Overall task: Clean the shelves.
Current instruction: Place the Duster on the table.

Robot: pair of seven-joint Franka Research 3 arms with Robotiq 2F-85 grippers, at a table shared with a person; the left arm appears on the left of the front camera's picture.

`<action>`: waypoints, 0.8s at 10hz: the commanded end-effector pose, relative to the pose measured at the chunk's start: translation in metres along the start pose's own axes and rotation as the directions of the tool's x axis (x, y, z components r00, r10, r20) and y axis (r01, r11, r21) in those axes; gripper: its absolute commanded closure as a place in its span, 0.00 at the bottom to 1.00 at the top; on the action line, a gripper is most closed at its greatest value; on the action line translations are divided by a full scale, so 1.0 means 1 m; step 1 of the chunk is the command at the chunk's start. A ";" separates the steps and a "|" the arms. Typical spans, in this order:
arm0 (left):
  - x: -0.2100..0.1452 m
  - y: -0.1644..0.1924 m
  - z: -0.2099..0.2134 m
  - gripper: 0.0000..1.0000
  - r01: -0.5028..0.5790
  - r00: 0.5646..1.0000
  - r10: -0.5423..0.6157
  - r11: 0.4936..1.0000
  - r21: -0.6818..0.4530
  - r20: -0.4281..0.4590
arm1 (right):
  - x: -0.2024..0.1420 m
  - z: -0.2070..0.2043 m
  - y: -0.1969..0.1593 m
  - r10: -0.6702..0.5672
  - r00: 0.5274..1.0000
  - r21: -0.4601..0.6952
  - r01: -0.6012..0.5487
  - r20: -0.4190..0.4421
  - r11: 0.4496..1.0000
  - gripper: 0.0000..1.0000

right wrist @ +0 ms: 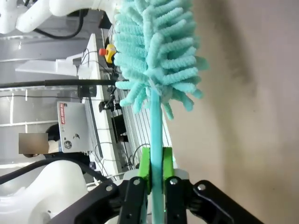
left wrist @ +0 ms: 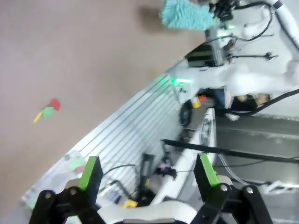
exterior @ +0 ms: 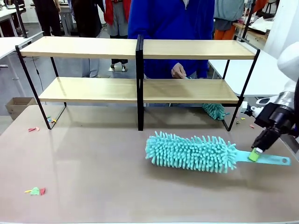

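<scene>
The shelves [exterior: 93, 48] stand across the far half of the table, two light-wood boards in a black frame with a centre post [exterior: 139, 84]. A fluffy teal duster [exterior: 191, 153] is held up above the table in front of them. My right gripper [exterior: 254, 154] is shut on its flat teal handle [exterior: 271, 159]. In the right wrist view the green pads [right wrist: 145, 168] pinch that handle [right wrist: 155, 130] below the duster head [right wrist: 156, 46]. My left gripper [left wrist: 149, 172] is open with nothing in it, off the table's near side. A person's hand [exterior: 177, 71] holds a second teal duster [exterior: 214, 110] behind the lower shelf.
Small coloured scraps lie on the table at the front left [exterior: 35, 190], by the shelves' left foot [exterior: 50, 120] and near the right foot [exterior: 243, 121]. A cardboard box [exterior: 17, 105] sits on the floor at the left. White tables [exterior: 266, 74] flank the shelves.
</scene>
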State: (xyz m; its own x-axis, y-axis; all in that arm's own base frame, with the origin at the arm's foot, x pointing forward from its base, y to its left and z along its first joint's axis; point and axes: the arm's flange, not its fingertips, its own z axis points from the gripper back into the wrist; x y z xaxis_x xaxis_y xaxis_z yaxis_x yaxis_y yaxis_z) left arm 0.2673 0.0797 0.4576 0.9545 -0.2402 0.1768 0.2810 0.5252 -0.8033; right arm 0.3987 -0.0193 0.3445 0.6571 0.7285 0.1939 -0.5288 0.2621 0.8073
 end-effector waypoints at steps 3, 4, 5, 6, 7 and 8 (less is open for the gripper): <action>0.009 0.049 -0.083 0.00 -0.051 0.982 0.112 0.933 -0.357 0.152 | 0.014 0.013 -0.012 -0.093 0.996 -0.014 0.093 0.012 0.996 0.88; 0.013 0.053 -0.094 0.00 -0.100 0.983 0.144 0.938 -0.332 0.110 | 0.013 0.013 -0.015 -0.116 0.993 -0.031 0.117 0.012 0.993 0.88; 0.029 0.051 -0.025 0.00 -0.081 0.984 0.122 0.955 -0.285 0.129 | 0.012 0.011 -0.015 -0.127 0.992 -0.021 0.127 0.002 0.992 0.88; 0.029 0.051 -0.025 0.00 -0.081 0.984 0.122 0.955 -0.285 0.129 | 0.013 0.014 -0.019 -0.146 0.989 -0.033 0.145 -0.019 0.989 0.88; 0.029 0.051 -0.025 0.00 -0.081 0.984 0.122 0.955 -0.285 0.129 | 0.014 0.015 -0.019 -0.154 0.988 -0.053 0.153 -0.015 0.987 0.28; 0.029 0.051 -0.025 0.00 -0.081 0.984 0.122 0.955 -0.285 0.129 | 0.009 0.021 -0.017 -0.148 0.989 -0.085 0.149 0.017 0.985 0.28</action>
State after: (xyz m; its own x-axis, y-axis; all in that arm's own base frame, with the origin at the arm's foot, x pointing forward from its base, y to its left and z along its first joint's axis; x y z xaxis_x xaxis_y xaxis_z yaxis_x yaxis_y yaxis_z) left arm 0.3121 0.0793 0.4031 0.9877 -0.0512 0.1480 0.1565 0.2893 -0.9444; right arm 0.4230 -0.0269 0.3382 0.7226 0.6846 0.0963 -0.4620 0.3746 0.8039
